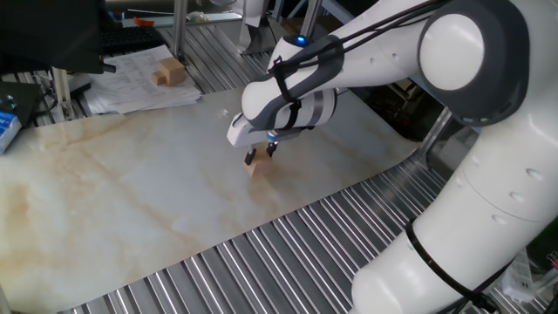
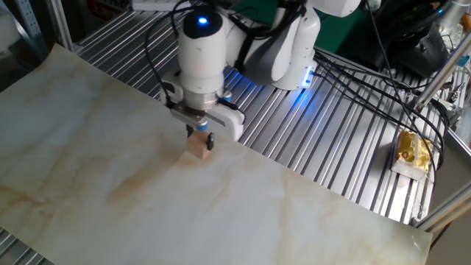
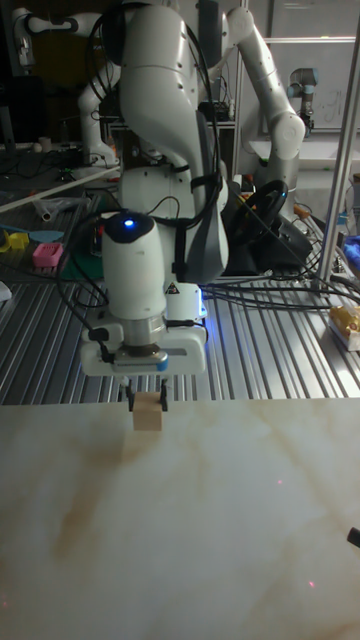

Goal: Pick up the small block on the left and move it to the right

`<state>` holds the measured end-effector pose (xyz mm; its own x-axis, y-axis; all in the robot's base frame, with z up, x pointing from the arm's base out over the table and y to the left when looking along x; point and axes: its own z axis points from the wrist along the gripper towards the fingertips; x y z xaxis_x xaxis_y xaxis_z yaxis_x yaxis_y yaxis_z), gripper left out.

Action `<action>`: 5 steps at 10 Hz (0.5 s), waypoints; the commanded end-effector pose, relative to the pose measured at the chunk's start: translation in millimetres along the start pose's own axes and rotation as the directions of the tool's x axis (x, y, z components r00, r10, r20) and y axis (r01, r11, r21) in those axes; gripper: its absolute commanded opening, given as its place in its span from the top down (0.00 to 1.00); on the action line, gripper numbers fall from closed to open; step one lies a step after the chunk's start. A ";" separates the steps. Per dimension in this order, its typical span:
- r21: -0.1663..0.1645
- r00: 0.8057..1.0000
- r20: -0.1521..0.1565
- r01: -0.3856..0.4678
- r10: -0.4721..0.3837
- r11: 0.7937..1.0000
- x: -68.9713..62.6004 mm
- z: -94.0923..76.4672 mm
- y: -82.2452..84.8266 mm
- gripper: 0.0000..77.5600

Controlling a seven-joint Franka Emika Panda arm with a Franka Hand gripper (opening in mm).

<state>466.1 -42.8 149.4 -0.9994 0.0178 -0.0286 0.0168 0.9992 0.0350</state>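
The small block (image 1: 255, 167) is a plain light-tan wooden cube, held between the fingers of my gripper (image 1: 261, 157), which is shut on it. It hangs at or just above the marbled board (image 1: 131, 192); I cannot tell whether it touches. From the other fixed view the small block (image 2: 196, 147) sits under the gripper (image 2: 200, 138) near the board's far edge. The tall fixed view shows the small block (image 3: 147, 412) below the gripper (image 3: 147, 399), with its top visible between the fingers.
A larger tan wooden block (image 1: 170, 72) lies on a stack of papers (image 1: 131, 87) at the back left. A blue box (image 1: 7, 128) sits at the left edge. Slatted metal rollers (image 2: 331, 140) surround the board, with cables and a yellow packet (image 2: 412, 151) to the right.
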 end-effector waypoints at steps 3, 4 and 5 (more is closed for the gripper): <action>-0.002 0.999 0.014 -0.039 0.039 0.999 7.8 11.3 16.7 0.98; -0.001 0.999 0.014 -0.041 0.041 0.999 9.0 11.9 17.7 0.98; 0.004 0.999 0.018 -0.041 0.041 0.999 15.3 15.1 19.8 0.98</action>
<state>457.3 -24.8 136.9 -0.9975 0.0582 -0.0389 0.0568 0.9977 0.0372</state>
